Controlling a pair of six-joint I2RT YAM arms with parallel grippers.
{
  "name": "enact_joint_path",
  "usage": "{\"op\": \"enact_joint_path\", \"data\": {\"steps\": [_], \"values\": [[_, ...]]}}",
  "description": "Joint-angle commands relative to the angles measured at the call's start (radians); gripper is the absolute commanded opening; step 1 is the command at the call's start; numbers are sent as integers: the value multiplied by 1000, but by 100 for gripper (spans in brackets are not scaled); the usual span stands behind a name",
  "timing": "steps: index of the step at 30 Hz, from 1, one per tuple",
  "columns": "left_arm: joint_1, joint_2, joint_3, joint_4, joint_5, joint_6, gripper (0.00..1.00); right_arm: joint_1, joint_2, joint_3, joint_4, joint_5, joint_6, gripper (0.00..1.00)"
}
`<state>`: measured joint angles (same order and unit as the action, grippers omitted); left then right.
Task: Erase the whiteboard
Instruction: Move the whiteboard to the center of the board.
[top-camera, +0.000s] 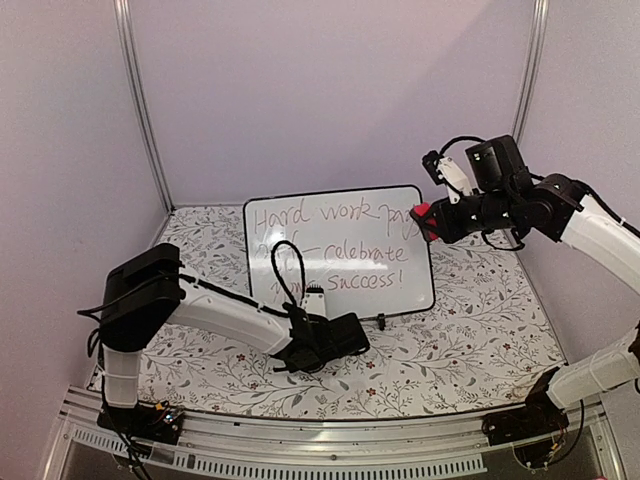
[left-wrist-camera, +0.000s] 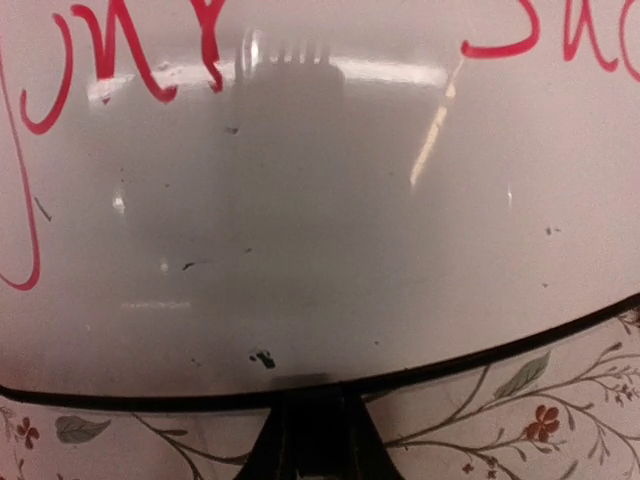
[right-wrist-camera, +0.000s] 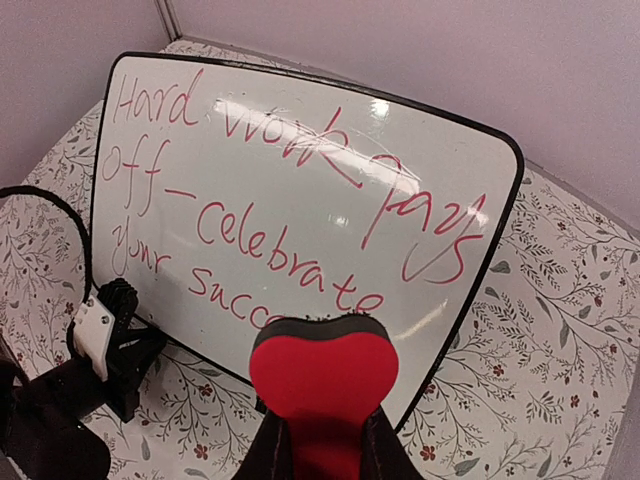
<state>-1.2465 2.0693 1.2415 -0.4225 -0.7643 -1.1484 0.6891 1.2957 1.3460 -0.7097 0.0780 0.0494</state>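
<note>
One glossy white rectangular whiteboard (top-camera: 340, 250) with red writing stands near the floral worktop's (top-camera: 470, 340) far edge, one red heart-shaped eraser (top-camera: 421, 212) clamped in the raised right gripper (top-camera: 430, 222) at its top-right corner, left gripper (top-camera: 352, 335) low at its bottom edge, grip unreadable.

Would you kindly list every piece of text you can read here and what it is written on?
"Hard work pays": red handwriting, top line of the glossy white rectangular whiteboard.
"off— celebrate": second line, same board.
"your success!": third line, partly behind the red eraser block in the right wrist view.
Nothing else is legible.
</note>
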Motion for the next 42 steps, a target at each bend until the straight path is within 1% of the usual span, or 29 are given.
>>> {"op": "enact_joint_path", "data": {"steps": [1,3,8,11,17,20,23,27,31,35,38,42], "values": [[-73,45,53,-15,110,70,0,13,-47,4,-27,51,58,16],[-86,57,68,-6,115,81,0,17,-53,5,-28,56,63,16],[-95,40,62,-5,98,75,10,27,-58,1,-15,72,71,17],[-97,9,44,7,97,81,21,31,-58,-4,1,72,80,17],[-103,-66,1,14,99,92,51,36,-61,-24,27,74,80,19],[-109,-129,-24,17,103,100,62,36,-65,-36,45,82,78,19],[-117,-199,-40,13,106,114,67,36,-67,-45,61,71,73,19],[-119,-313,-45,-51,84,107,71,36,-79,-70,90,75,73,19],[-82,-437,-37,-128,60,131,75,36,-97,-97,123,84,75,20],[10,-567,-43,-165,91,179,77,36,-113,-115,153,70,76,18],[84,-656,-44,-165,85,246,80,36,-133,-139,190,52,62,17],[233,-733,-24,-163,154,336,81,36,-149,-152,208,56,61,17]]}}
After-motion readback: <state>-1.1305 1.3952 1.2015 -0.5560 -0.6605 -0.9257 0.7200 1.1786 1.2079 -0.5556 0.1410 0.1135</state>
